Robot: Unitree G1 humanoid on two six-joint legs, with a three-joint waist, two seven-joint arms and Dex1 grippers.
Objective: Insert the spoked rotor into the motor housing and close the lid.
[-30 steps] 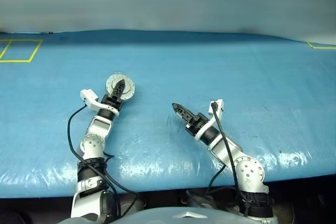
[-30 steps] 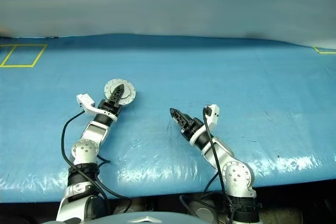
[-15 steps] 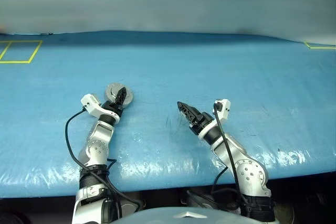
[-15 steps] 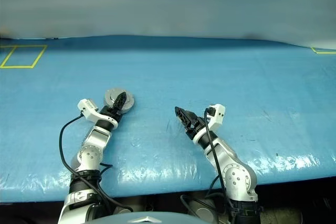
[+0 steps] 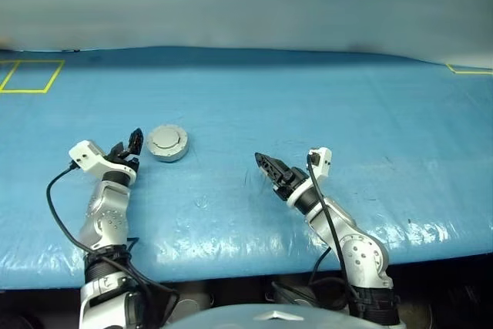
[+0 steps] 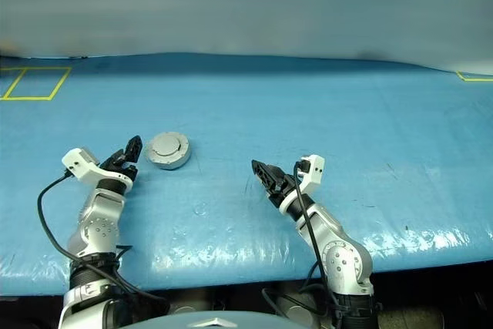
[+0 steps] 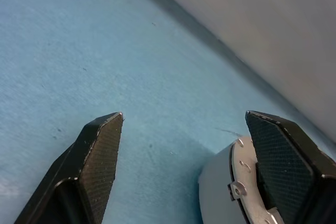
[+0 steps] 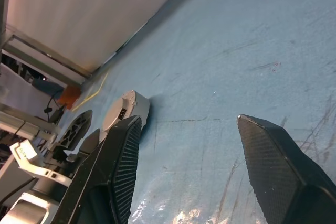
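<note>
Your motor housing (image 5: 167, 143), a round silver-grey puck with the smooth lid (image 6: 168, 146) on top, is lying on the blue bench (image 5: 323, 105) with open room all around. Your left tool (image 5: 131, 146) is standing just beside it, open and empty. Your right tool (image 5: 267, 166) is hovering well apart, also open, holding nothing.

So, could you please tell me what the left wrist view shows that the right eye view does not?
The left wrist view adds small fastener holes on the rim of the round silver-grey metal motor housing, close beside one finger of the open left hand. The right eye view adds the right hand, open and empty, and a yellow tape rectangle. Both share the housing, the left hand and the blue table cover.
</note>
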